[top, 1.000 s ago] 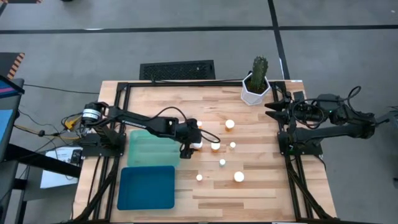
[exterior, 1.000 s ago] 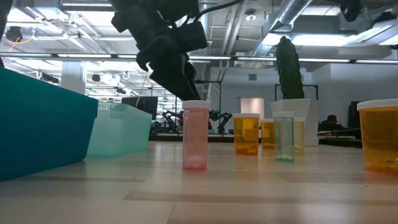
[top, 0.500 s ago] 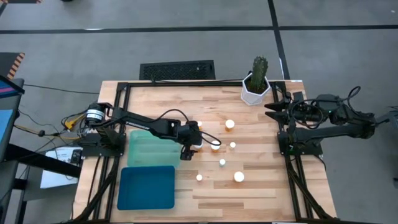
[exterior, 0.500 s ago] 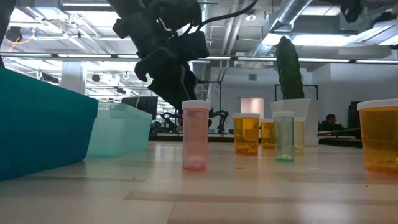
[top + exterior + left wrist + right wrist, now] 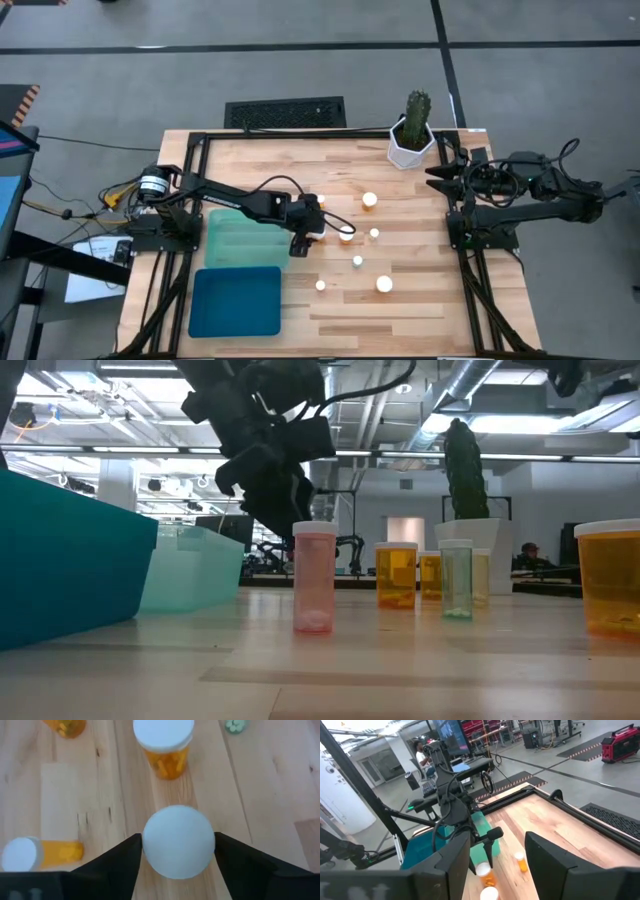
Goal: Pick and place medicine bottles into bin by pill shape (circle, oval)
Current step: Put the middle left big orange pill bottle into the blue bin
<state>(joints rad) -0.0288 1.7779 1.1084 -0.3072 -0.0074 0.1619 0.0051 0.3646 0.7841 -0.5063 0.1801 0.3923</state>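
One camera hangs high up and looks straight down on the whole table [image 5: 400,300] and both arms. One sits low at the table's [image 5: 400,680] edge and looks flat across it into the room, very near the bottles [image 5: 314,577]. One rides on the left arm and looks down, close, at the bottles [image 5: 178,841]. One rides on the right arm and looks far across the table [image 5: 555,835]. All four see bottles on the wood.

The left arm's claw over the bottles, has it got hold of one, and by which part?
The left gripper has its fingers either side of a bottle's white cap; whether they actually clamp it cannot be told. The right gripper holds nothing.
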